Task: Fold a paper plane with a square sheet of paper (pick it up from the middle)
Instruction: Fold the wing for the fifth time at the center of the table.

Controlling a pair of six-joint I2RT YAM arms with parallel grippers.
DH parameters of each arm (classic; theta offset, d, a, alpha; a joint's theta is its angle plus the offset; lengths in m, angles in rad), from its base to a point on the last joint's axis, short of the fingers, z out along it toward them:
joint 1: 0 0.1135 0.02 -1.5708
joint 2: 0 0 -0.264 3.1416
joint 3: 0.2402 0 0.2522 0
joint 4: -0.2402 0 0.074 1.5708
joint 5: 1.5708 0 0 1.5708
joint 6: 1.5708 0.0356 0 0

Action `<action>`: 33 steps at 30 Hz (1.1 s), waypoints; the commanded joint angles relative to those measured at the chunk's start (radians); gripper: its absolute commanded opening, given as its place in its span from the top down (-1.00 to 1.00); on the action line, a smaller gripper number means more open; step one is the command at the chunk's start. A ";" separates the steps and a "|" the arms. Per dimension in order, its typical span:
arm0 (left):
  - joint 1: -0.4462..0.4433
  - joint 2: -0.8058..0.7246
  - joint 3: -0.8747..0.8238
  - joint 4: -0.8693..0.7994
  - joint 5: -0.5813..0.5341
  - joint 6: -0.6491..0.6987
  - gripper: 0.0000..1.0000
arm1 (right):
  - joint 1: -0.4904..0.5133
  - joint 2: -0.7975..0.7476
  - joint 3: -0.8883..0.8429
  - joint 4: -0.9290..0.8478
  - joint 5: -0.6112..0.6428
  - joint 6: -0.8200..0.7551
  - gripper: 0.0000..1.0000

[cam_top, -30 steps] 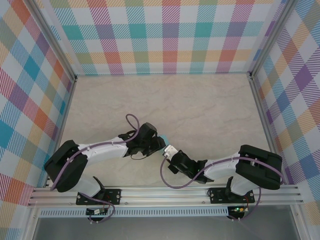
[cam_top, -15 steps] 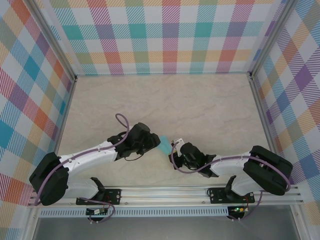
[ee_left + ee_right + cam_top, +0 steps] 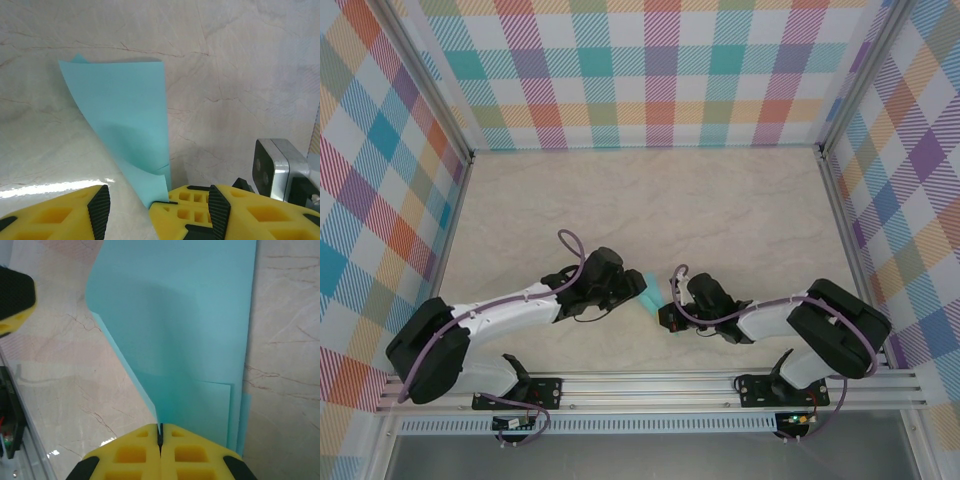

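Observation:
The square sheet of paper is light teal and folded into a narrow layered strip between my two grippers, near the table's front. My right gripper is shut on the strip's near edge, yellow fingertips pressed together with the paper rising out of them. My left gripper stands open, its black pads well apart. The strip's lower end and the right gripper's yellow fingers sit between those pads. In the top view the left gripper is just left of the paper and the right gripper just right of it.
The marble-patterned table stretches open behind both arms to the checked back wall. An aluminium rail runs along the near edge. The right wrist's silver camera box sits close beside the left gripper's right finger.
The right gripper has turned in place at the paper's right side. The left gripper has risen slightly, and the paper has stayed about where it was.

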 commanded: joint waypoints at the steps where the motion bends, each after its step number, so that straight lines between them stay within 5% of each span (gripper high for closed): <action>1: 0.001 0.014 -0.012 0.050 0.028 0.009 -0.13 | -0.026 0.006 0.023 0.050 -0.089 0.079 0.97; 27: -0.003 0.200 0.034 0.266 0.113 0.044 -0.19 | -0.130 0.085 0.020 0.157 -0.173 0.303 0.87; 33: -0.001 0.188 0.072 0.079 -0.022 -0.048 -0.42 | -0.130 0.017 0.028 0.015 -0.143 0.209 0.80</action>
